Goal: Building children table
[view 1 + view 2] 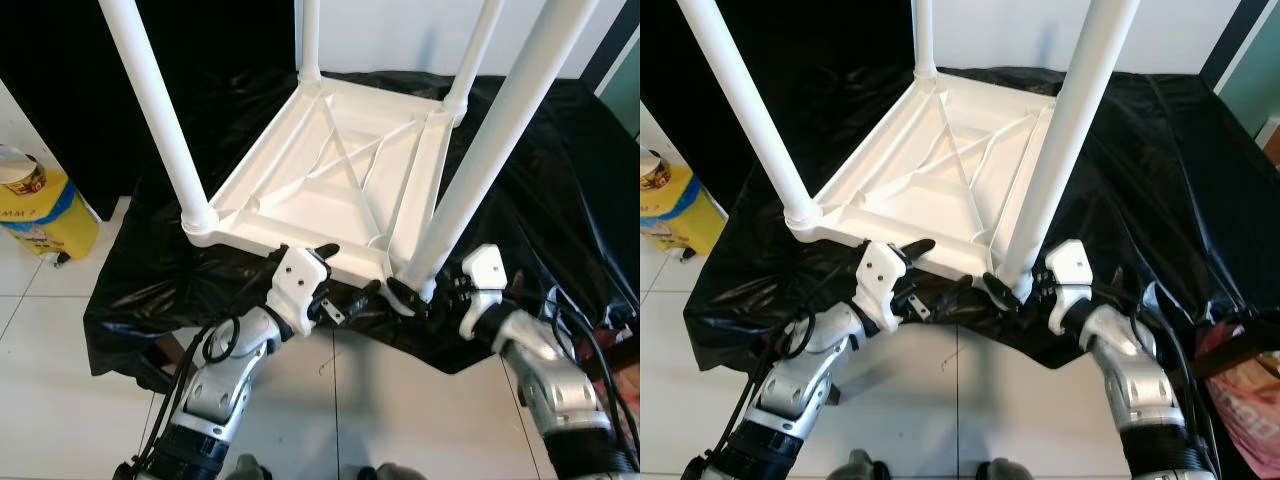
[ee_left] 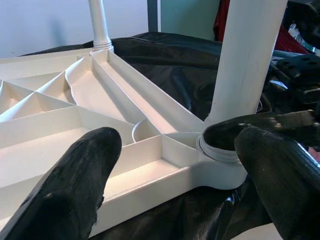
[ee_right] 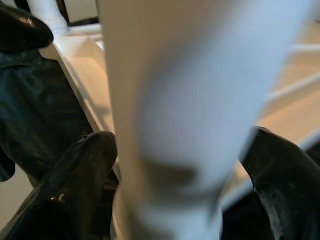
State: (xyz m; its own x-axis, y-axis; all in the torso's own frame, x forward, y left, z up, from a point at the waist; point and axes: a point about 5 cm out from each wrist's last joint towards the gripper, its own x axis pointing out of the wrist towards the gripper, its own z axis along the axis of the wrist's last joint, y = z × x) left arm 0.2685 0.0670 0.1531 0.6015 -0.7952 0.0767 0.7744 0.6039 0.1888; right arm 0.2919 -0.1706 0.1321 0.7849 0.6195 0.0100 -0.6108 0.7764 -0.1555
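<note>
A white plastic children's table lies upside down on a black cloth, its legs pointing up. My right gripper is at the base of the near right leg. In the right wrist view its fingers stand open on both sides of that leg, not shut on it. My left gripper is open at the tabletop's near rim, just left of that leg's socket. The rim lies between its spread fingers. The near left leg stands in its corner socket.
A yellow container stands on the white tiled floor to the left. A pink bag lies at the right, beside my right arm. The black cloth hangs over the front edge of the low surface, close to my arms.
</note>
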